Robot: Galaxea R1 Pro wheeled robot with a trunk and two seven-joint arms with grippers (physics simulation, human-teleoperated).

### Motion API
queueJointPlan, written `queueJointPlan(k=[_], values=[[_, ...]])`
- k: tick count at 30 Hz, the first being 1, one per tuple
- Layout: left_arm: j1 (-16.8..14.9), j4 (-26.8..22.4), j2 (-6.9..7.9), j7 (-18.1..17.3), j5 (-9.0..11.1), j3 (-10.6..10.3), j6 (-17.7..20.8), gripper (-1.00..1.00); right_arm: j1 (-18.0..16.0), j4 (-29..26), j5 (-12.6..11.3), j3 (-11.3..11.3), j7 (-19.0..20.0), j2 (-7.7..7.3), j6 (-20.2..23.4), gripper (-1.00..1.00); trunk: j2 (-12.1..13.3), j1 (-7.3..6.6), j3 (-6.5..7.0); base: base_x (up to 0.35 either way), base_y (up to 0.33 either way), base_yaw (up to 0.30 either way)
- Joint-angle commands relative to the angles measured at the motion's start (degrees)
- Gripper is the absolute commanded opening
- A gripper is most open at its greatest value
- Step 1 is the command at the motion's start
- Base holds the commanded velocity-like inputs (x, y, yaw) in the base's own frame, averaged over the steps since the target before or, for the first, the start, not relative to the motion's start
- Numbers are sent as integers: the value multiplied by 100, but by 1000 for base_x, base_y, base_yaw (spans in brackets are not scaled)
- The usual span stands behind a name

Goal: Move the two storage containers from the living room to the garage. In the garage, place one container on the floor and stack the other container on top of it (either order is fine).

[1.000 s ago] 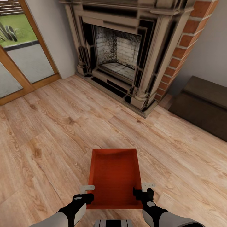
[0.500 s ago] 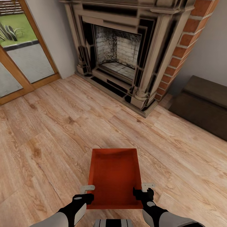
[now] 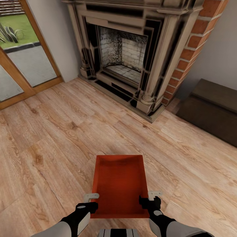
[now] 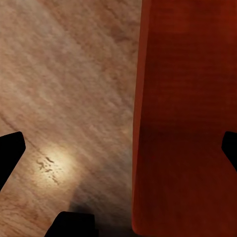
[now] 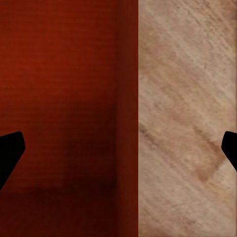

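Bin (image 3: 119, 184) sits between both fingers, over wood floor (image 3: 49, 138) before fireplace (image 3: 128, 56). Left fingers (image 3: 91, 201) straddle its left wall, spread apart; right fingers (image 3: 148, 198) straddle right wall, also spread, not clamped.

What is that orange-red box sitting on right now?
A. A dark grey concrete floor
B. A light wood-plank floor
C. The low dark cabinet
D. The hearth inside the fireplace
B. In the head view the storage container rests on light wood planks, in front of the fireplace and apart from the dark cabinet.
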Motion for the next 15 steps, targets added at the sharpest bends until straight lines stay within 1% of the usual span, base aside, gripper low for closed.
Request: queueJointPlan(k=[1,10,15], values=[[0,-12,1,31,52,-50,28,100,-4,8,-52,48,-14,2,-21,100,-1,-1,-3,0,0,0],[0,-12,1,31,52,-50,28,100,-4,8,-51,49,-14,2,-23,100,-1,-1,-3,0,0,0],[0,-12,1,31,52,-50,28,100,-4,8,-47,49,-14,2,-27,100,-202,109,-93,0,0,0]])
